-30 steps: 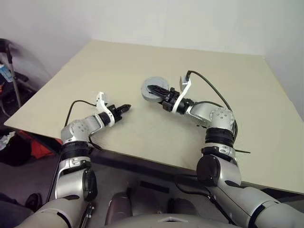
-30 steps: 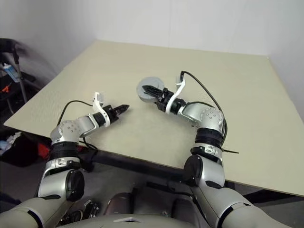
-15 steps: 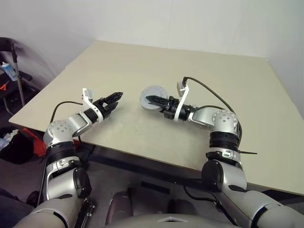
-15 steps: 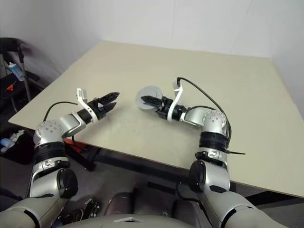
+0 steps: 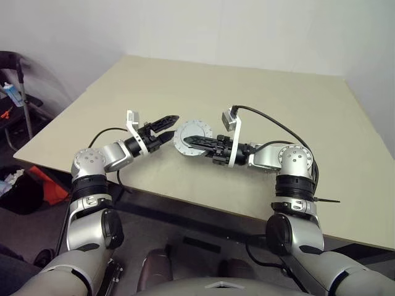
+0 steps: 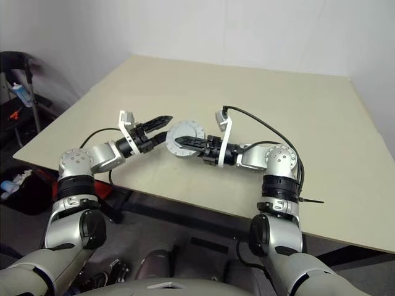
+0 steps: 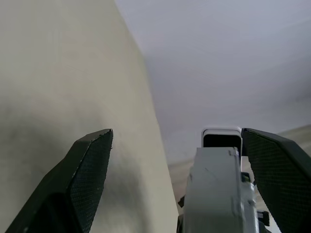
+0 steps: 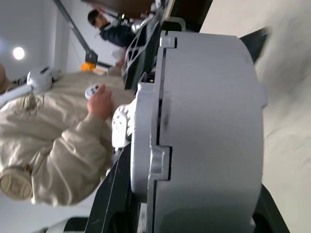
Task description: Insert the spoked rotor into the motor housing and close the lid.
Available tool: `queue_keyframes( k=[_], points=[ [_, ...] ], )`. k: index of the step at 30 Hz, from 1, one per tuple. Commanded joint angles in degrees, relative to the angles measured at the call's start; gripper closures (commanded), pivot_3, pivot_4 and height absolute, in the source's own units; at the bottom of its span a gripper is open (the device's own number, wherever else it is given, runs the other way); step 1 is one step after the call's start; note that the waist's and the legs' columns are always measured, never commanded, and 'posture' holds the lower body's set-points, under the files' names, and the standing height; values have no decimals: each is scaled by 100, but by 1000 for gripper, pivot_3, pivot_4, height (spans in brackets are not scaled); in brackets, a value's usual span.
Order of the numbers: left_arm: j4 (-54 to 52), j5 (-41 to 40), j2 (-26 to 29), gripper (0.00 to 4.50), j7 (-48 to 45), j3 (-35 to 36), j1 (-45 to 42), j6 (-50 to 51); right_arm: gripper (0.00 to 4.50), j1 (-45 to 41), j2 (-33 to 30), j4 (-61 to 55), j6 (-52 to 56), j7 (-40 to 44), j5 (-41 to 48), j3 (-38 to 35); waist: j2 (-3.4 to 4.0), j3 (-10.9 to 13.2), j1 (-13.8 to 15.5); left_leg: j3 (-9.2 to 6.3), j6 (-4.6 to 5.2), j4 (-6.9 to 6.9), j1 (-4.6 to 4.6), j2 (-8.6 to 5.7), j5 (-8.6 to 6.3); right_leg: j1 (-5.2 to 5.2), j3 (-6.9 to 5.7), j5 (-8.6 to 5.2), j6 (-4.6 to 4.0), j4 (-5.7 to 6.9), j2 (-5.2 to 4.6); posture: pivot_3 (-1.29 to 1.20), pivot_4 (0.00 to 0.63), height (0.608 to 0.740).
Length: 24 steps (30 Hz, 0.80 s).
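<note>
The right gripper (image 5: 192, 141) is holding one round silver metal motor housing (image 5: 192, 137) up off the table, its two black fingers clamped across the flat face of the disc. In the right wrist view the housing (image 8: 204, 126) is showing edge-on as a thick grey drum with a seam around its side. The left gripper (image 5: 165, 125) is hanging just left of the housing, its two black fingers (image 7: 90, 167) spread wide and holding nothing. One pale beige table (image 5: 247, 86) is lying beneath both arms. One person in a cream jacket (image 8: 46, 141) is standing behind, holding a controller.
</note>
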Motion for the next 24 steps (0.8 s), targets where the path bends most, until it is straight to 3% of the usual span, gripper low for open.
queue_keyframes(
  k=[1,24],
  points=[
    [-77,-132,-21,22,-217,-122,-232,52,2470,-80,60,-348,173,111,255,7,0,0,4,0,-3,0,0,0,2,0,-1,1,0,2,-2,0,0,740],
    [-1146,-317,-153,22,-179,-423,505,740,2470,-303,18,126,-309,221,-188,144,0,0,4,1,-2,3,-5,-14,2,2,-7,2,2,4,-23,0,0,740]
  ],
)
